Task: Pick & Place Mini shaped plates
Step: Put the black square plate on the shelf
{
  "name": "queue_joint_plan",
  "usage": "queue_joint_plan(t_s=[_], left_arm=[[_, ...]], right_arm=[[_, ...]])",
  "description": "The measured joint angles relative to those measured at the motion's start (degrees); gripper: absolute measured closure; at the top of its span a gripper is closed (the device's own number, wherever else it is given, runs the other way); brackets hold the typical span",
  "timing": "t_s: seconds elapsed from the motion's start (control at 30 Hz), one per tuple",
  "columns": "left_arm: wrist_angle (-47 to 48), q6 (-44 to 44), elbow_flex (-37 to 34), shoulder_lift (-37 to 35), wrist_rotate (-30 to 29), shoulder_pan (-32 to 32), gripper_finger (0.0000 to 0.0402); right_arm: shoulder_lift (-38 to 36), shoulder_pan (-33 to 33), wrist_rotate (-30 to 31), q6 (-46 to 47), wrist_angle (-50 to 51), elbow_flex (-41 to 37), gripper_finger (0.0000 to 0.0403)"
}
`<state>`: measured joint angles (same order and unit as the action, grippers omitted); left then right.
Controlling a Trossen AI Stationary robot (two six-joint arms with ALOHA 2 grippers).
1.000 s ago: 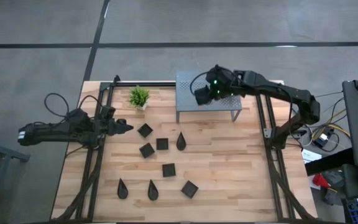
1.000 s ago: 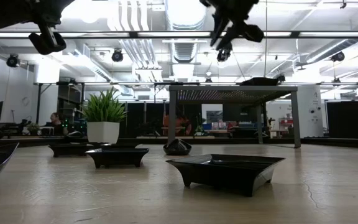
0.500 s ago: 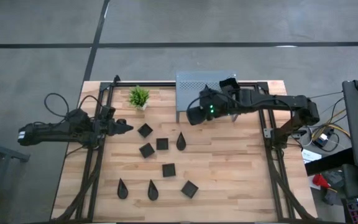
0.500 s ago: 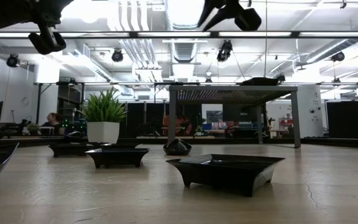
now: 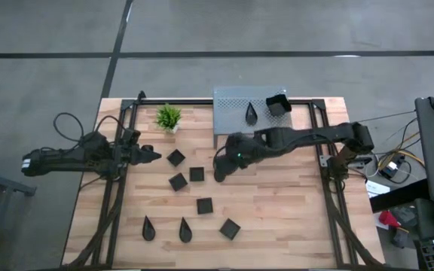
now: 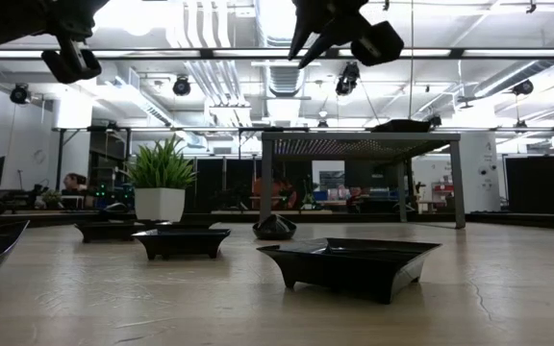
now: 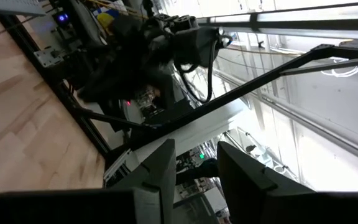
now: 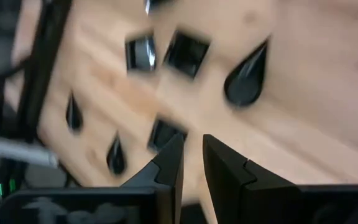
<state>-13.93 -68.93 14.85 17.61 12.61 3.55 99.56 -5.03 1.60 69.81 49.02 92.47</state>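
Several black mini shaped plates lie on the wooden table: squares (image 5: 175,157) (image 5: 204,205) and teardrops (image 5: 148,228) (image 5: 184,230). One teardrop plate (image 5: 252,113) and one square plate (image 5: 278,105) rest on top of the grey perforated shelf (image 5: 232,100). My right gripper (image 5: 218,173) hangs over the table's middle, tipped downward and open by a narrow gap, with nothing between its fingers (image 8: 193,149). A teardrop plate (image 8: 247,78) lies on the wood just ahead of it. My left gripper (image 5: 155,154) waits open at the table's left side, raised (image 7: 194,162).
A small green potted plant (image 5: 169,117) stands at the back left beside the shelf. Black frame rails (image 5: 115,203) (image 5: 330,196) run along both sides of the table. Bare wood lies to the right of the plates (image 5: 285,203).
My right gripper has left the shelf top and swung toward the table's near edge and left, coming lower and tipping further down, until it hangs over the teardrop plate in the table's middle. The two plates on the shelf now show uncovered.
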Motion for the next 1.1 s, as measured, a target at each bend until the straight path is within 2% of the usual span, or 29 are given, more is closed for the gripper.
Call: queue_joint_plan(t_s=[0.13,0.53,0.87,1.1], left_arm=[[0.19,-0.02,0.0,0.0,0.23,-0.01,0.0291],[0.39,-0.07,-0.09,0.07,0.24,-0.01,0.0291],[0.52,-0.35,-0.11,0.17,0.24,0.0,0.0291],[0.71,-0.59,-0.11,0.13,0.25,0.0,0.0291]], right_arm=[[1.86,-3.39,-4.69,-2.48,0.06,0.0,0.034],[8.28,-13.18,-6.31,-7.16,-0.14,-2.2,0.0305],[17.19,-16.29,-13.6,-9.74,-3.42,-2.86,0.0255],[19.94,-16.38,-13.45,-11.17,-7.52,-2.82,0.0253]])
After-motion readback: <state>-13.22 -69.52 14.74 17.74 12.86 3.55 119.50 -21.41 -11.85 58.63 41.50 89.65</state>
